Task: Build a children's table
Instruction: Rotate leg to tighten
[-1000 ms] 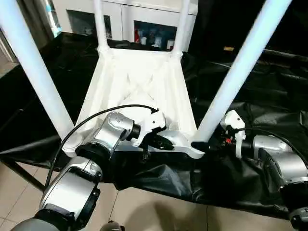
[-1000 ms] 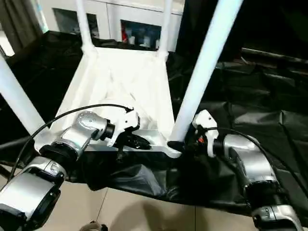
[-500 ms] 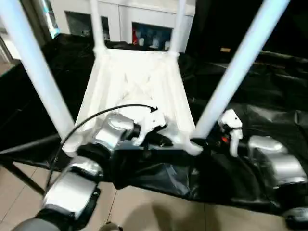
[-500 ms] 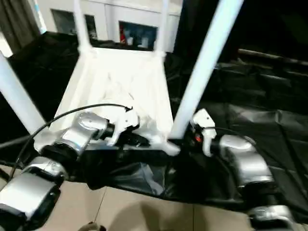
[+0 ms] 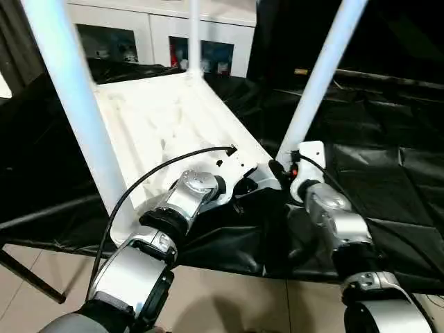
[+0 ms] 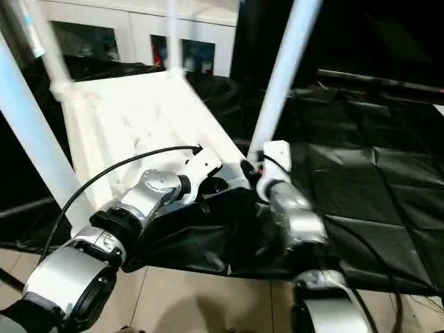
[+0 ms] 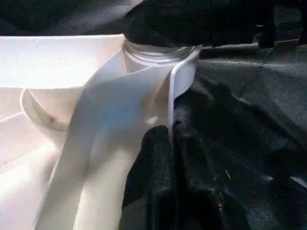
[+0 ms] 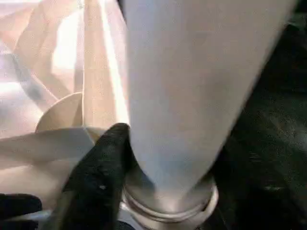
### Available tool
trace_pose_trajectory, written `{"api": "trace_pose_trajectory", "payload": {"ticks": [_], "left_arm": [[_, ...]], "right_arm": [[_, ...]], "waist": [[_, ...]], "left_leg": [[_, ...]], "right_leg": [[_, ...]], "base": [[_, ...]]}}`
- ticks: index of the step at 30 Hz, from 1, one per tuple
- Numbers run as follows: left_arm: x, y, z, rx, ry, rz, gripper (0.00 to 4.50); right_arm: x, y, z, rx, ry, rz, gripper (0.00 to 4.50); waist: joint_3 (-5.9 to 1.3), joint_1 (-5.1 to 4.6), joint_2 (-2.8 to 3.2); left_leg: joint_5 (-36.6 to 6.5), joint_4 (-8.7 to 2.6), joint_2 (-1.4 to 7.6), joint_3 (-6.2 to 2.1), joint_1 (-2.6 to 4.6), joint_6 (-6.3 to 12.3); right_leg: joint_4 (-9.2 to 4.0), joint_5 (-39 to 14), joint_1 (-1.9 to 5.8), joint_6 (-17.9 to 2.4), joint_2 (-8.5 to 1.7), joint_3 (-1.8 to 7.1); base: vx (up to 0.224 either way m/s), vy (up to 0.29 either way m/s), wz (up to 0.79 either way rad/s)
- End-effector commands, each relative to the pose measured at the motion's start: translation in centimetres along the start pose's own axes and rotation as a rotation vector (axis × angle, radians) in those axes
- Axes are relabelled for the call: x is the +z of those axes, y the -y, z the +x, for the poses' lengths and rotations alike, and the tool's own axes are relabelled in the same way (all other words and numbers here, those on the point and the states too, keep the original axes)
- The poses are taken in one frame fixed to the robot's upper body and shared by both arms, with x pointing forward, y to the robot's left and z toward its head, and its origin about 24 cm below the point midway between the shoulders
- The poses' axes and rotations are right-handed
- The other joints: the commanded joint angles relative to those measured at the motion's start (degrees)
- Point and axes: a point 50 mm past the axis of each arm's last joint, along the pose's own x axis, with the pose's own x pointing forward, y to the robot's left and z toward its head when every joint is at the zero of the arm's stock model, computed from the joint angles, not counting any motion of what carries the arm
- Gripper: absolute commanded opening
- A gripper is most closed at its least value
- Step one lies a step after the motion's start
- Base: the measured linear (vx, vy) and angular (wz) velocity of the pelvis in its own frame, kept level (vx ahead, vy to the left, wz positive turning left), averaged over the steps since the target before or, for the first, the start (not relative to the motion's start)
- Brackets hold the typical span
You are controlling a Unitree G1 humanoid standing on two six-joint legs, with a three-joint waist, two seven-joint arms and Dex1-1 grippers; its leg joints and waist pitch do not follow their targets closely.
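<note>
The children's table (image 5: 166, 118) lies upside down on a desk (image 5: 388, 173) draped in black sheeting, ribbed underside up, with its white legs rising out of the corner sockets. Nearest on the left stands one thick leg (image 5: 76, 104). Just right of it the left hand (image 7: 168, 158) is pinched tight on the thin white rim of the tabletop at its near edge, the two black fingers pressed together over the plastic. Further right, the near right leg (image 5: 316, 76) rises from its corner socket, and the right hand (image 5: 277, 170) grips around its base, a black finger (image 8: 103, 177) lying against the tube just above the socket collar. Behind stands a white glass-door cabinet (image 5: 146, 38).
</note>
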Motion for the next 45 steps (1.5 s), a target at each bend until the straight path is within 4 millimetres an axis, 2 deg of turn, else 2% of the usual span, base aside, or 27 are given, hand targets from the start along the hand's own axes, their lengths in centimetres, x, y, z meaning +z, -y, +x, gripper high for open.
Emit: {"api": "trace_pose_trajectory", "payload": {"ticks": [1,2,3,4,6,7,9,11,12,13,14,20,21,27,32,35,36,37,38,39,40,41,42,43,44,45], "left_arm": [[0.9,1.3,0.8,-0.085,0.035,0.035,0.00],[0.7,1.2,0.6,-0.093,0.027,0.039,0.00],[0.3,0.9,0.3,-0.109,0.011,0.046,0.00],[0.0,0.6,-0.1,-0.128,-0.005,0.051,0.00],[-0.7,0.1,-0.8,-0.167,-0.039,0.063,0.00],[-1.2,-0.2,-1.4,-0.206,-0.071,0.073,0.00],[-1.8,-0.5,-2.1,-0.257,-0.109,0.080,0.00],[-2.3,-0.8,-2.8,-0.304,-0.142,0.090,0.00],[-2.6,-1.0,-3.3,-0.331,-0.159,0.098,0.00],[-2.6,-1.0,-3.3,-0.335,-0.161,0.099,0.00],[-2.9,-1.2,-3.8,-0.362,-0.173,0.105,0.00],[-3.1,-1.4,-4.8,-0.437,-0.172,0.100,0.00],[-3.2,-1.5,-4.9,-0.443,-0.173,0.093,0.00],[-3.3,-1.5,-5.0,-0.450,-0.174,0.089,0.00],[-3.1,-1.6,-4.9,-0.422,-0.164,0.088,0.00],[-2.7,-1.8,-4.5,-0.356,-0.140,0.080,0.00],[-2.5,-1.8,-4.1,-0.317,-0.125,0.072,0.00],[-2.1,-1.8,-3.6,-0.258,-0.106,0.054,0.00],[-2.0,-1.8,-3.4,-0.238,-0.099,0.047,0.00],[-1.4,-1.4,-2.3,-0.159,-0.070,0.005,0.00],[-1.4,-1.4,-2.3,-0.159,-0.070,0.005,0.00],[-1.0,-1.0,-1.6,-0.126,-0.057,-0.017,0.00],[-0.6,-0.4,-0.9,-0.104,-0.048,-0.033,0.00],[-0.5,-0.3,-0.6,-0.094,-0.047,-0.036,0.00],[-0.2,0.2,-0.2,-0.079,-0.044,-0.040,0.00],[0.1,0.8,0.4,-0.075,-0.043,-0.035,0.00]], "right_arm": [[-1.3,-2.2,0.4,0.136,-0.071,-0.024,2.91],[-1.1,-2.1,0.4,0.153,-0.064,-0.038,2.91],[-0.9,-1.8,0.3,0.201,-0.058,-0.068,3.15],[-0.7,-1.5,0.0,0.256,-0.055,-0.091,3.15],[-0.5,-0.8,-0.6,0.349,-0.059,-0.138,3.15],[-0.5,-0.2,-1.3,0.433,-0.068,-0.176,3.15],[-0.4,0.5,-2.1,0.517,-0.081,-0.203,3.15],[-0.3,1.2,-2.9,0.590,-0.100,-0.219,3.15],[-0.2,1.6,-3.3,0.628,-0.108,-0.227,3.15],[-0.1,1.6,-3.4,0.633,-0.109,-0.228,3.15],[0.0,2.0,-3.7,0.666,-0.116,-0.232,3.15],[0.3,2.3,-4.3,0.746,-0.139,-0.223,3.15],[0.4,2.3,-4.3,0.755,-0.144,-0.221,2.88],[0.3,2.2,-4.3,0.770,-0.151,-0.218,2.45],[0.2,2.1,-4.4,0.777,-0.159,-0.210,2.16],[-0.1,2.1,-4.2,0.728,-0.155,-0.187,2.12],[-0.4,2.1,-3.9,0.678,-0.155,-0.176,2.11],[-1.0,2.1,-3.6,0.608,-0.157,-0.158,2.09],[-1.1,2.1,-3.5,0.583,-0.158,-0.151,2.09],[-2.2,1.8,-2.9,0.446,-0.170,-0.096,2.08],[-2.2,1.8,-2.9,0.446,-0.170,-0.096,2.05],[-2.8,1.5,-2.5,0.374,-0.178,-0.049,2.04],[-3.3,0.8,-2.1,0.303,-0.185,0.004,2.04],[-3.5,0.5,-1.9,0.280,-0.186,0.019,2.04],[-3.7,0.0,-1.6,0.236,-0.188,0.048,2.04],[-4.0,-0.8,-1.0,0.175,-0.191,0.082,2.03]], "waist": [[-2.36,0.00,-0.24],[-2.43,0.04,-0.13],[-2.42,0.09,-0.15],[-2.40,0.13,-0.35],[-2.45,0.08,-0.37],[-2.56,0.17,-0.28],[-2.60,0.31,-0.51],[-2.66,0.61,-0.55],[-2.64,0.72,-0.58],[-2.78,0.88,-0.55],[-2.82,1.11,-0.61],[-2.78,1.53,-0.55],[-2.72,1.59,-0.55],[-2.66,1.76,-0.63],[-2.73,1.80,-0.78],[-2.67,1.83,-1.08],[-2.55,1.93,-0.95],[-2.45,1.97,-1.06],[-2.44,2.01,-1.60],[-2.16,2.03,-1.54],[-2.13,2.04,-1.39],[-2.18,1.98,-1.94],[-2.15,1.93,-2.03],[-2.07,1.78,-2.63],[-2.09,1.65,-2.33],[-2.06,1.53,-2.51]], "left_leg": [[-24.36,-4.57,0.65,-0.77,1.05,-0.82],[-23.72,-4.54,0.72,-0.75,1.01,-0.43],[-23.21,-4.53,0.75,-0.70,0.93,-0.15],[-23.13,-4.48,0.73,-0.63,0.88,0.37],[-21.87,-4.46,0.74,-0.63,0.56,1.00],[-20.79,-4.35,0.87,-0.56,0.65,1.39],[-18.61,-4.08,0.97,-0.30,0.71,2.61],[-16.98,-3.98,0.97,-0.29,0.71,3.36],[-16.15,-3.82,1.11,-0.08,0.89,4.29],[-15.38,-3.72,1.12,-0.14,0.90,4.60],[-12.95,-3.60,1.11,-0.03,0.77,5.28],[-12.23,-3.58,1.26,0.10,1.09,5.65],[-12.56,-3.63,1.29,0.13,1.11,5.35],[-14.06,-3.79,1.28,0.09,1.17,3.73],[-12.44,-3.64,1.20,0.16,1.14,4.34],[-13.27,-3.67,1.21,0.15,1.09,4.17],[-14.36,-3.77,1.24,0.12,1.22,3.83],[-15.45,-3.87,1.24,0.11,1.30,3.27],[-16.06,-3.86,1.27,0.14,1.34,3.01],[-18.44,-4.22,1.27,-0.08,1.44,1.21],[-19.64,-4.45,1.30,-0.29,1.50,0.48],[-20.33,-4.44,1.27,-0.38,1.50,-0.04],[-21.29,-4.63,1.31,-0.60,1.44,-0.91],[-22.52,-4.71,1.23,-0.71,1.42,-1.37],[-23.80,-4.81,1.19,-0.89,1.50,-1.82],[-24.34,-4.83,1.20,-0.98,1.52,-2.03]], "right_leg": [[-4.92,-22.27,0.78,-8.00,-0.72,0.07],[-4.73,-20.91,0.92,-8.42,-0.75,0.13],[-4.63,-20.04,0.98,-8.79,-0.74,0.12],[-4.65,-19.77,1.12,-8.91,-0.72,0.09],[-4.44,-18.77,1.40,-9.18,-0.82,0.14],[-4.27,-16.64,1.42,-9.89,-0.82,0.19],[-3.84,-12.77,1.58,-11.67,-0.85,0.25],[-3.60,-10.78,1.96,-12.29,-0.80,0.18],[-3.44,-9.09,1.68,-13.18,-0.83,0.30],[-3.20,-7.94,1.91,-13.73,-0.87,0.23],[-2.75,-4.75,2.01,-14.82,-0.76,0.21],[-2.45,-3.45,2.16,-16.64,-0.89,0.21],[-2.47,-4.16,2.15,-16.57,-0.85,0.19],[-2.70,-7.48,2.00,-15.55,-0.94,0.26],[-2.54,-5.66,2.02,-15.61,-0.85,0.25],[-2.70,-7.15,2.00,-15.28,-0.96,0.26],[-2.94,-8.88,1.82,-14.91,-0.98,0.29],[-3.14,-10.82,1.65,-14.37,-1.00,0.35],[-3.27,-12.06,1.52,-14.03,-1.02,0.34],[-3.62,-17.26,1.10,-12.64,-1.16,0.41],[-3.94,-19.57,1.08,-11.76,-1.24,0.31],[-4.16,-21.38,1.09,-10.85,-1.24,0.19],[-4.16,-22.73,0.93,-9.93,-1.28,0.21],[-4.48,-24.02,0.69,-9.04,-1.22,0.14],[-4.61,-25.25,0.52,-8.32,-1.30,0.16],[-4.77,-25.83,0.40,-7.99,-1.33,0.11]], "base": [[0.000,0.000,0.00],[0.000,0.000,0.00],[0.000,0.000,0.00],[0.000,0.000,0.00],[0.000,0.000,0.00],[0.000,0.000,0.00],[0.000,0.000,0.00],[0.000,0.000,0.00],[0.000,0.000,0.00],[0.000,0.000,0.00],[0.000,0.000,0.00],[0.000,0.000,0.00],[0.000,0.000,0.00],[0.000,0.000,0.00],[0.000,0.000,0.00],[0.000,0.000,0.00],[0.000,0.000,0.00],[0.000,0.000,0.00],[0.000,0.000,0.00],[0.000,0.000,0.00],[0.000,0.000,0.00],[0.000,0.000,0.00],[0.000,0.000,0.00],[0.000,0.000,0.00],[0.000,0.000,0.00],[0.000,0.000,0.00]]}}
